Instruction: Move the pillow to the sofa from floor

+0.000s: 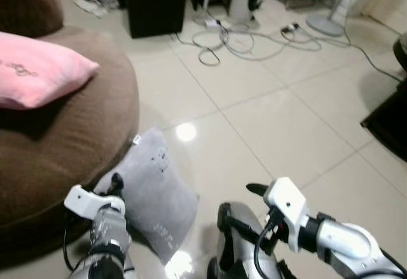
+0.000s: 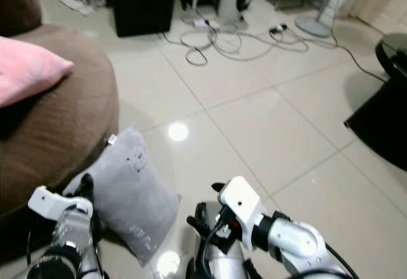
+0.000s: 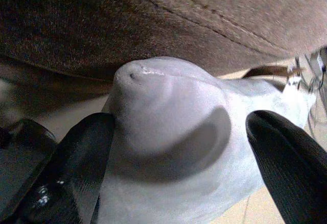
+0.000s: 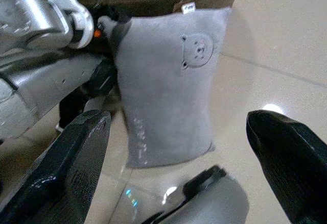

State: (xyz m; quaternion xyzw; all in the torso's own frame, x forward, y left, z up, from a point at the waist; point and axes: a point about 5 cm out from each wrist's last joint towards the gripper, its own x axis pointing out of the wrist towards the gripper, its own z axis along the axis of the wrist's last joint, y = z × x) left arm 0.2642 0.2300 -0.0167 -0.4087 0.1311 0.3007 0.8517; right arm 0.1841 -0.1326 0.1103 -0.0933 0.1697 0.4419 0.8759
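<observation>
A grey pillow point(image 1: 156, 187) with a small bear face lies on the tiled floor, leaning against the base of the brown sofa point(image 1: 70, 133). My left gripper point(image 3: 179, 122) is open, and its fingers point(image 3: 76, 168) straddle the pillow's near corner point(image 3: 168, 112) close under the sofa's edge. My right gripper point(image 4: 176, 119) is open too. It hovers just right of the pillow point(image 4: 168, 96), a short way off, with nothing between its fingers. A pink pillow point(image 1: 35, 69) rests on the sofa seat.
At the back stand a black bin point(image 1: 156, 2), loose cables point(image 1: 235, 37) on the floor and a fan base point(image 1: 324, 25). A dark piece of furniture point(image 1: 388, 123) stands at the right edge. Bare tiles point(image 1: 273, 120) stretch ahead.
</observation>
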